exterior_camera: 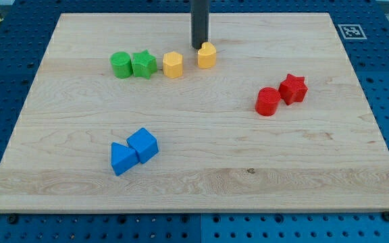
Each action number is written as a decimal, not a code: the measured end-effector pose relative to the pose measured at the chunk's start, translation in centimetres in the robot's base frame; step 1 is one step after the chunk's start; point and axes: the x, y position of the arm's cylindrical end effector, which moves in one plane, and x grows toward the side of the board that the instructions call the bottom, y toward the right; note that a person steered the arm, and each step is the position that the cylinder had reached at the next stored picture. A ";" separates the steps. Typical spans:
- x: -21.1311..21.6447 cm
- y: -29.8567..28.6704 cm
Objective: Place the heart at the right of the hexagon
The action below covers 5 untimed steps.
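Note:
The yellow heart [207, 55] lies near the view's top centre. The yellow hexagon [173, 65] lies a short gap to its left and slightly lower. My tip [199, 46] stands just above and left of the heart, at its upper-left edge and apparently touching it. The dark rod rises from there out of the view's top.
A green round block [121, 65] and a green star [144, 64] sit side by side left of the hexagon. A red cylinder [268, 101] and a red star [293, 88] touch at the right. A blue triangle [122, 158] and a blue cube [143, 144] touch at lower left.

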 end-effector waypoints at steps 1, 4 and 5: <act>0.0 2.7; 0.2 2.7; 0.4 2.2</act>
